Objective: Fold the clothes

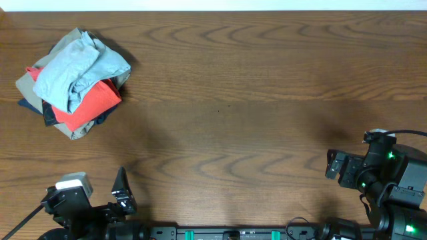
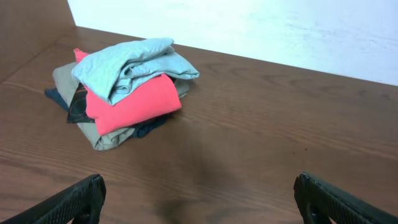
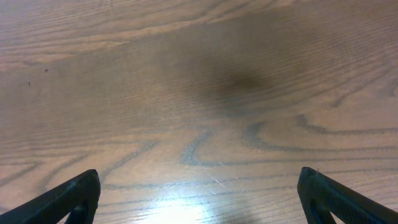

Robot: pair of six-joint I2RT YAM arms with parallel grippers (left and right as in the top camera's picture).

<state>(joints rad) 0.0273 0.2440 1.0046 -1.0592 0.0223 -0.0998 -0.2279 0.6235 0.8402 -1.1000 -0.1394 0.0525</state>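
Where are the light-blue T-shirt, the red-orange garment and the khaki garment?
light-blue T-shirt (image 1: 75, 67), overhead view, middle of its crumpled top side.
red-orange garment (image 2: 134, 102), left wrist view, its flat front face.
khaki garment (image 2: 112, 140), left wrist view, its lower edge showing under the red-orange one.

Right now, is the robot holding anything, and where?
Nothing. The left end effector and right end effector are open and empty; the light-blue T-shirt lies untouched.
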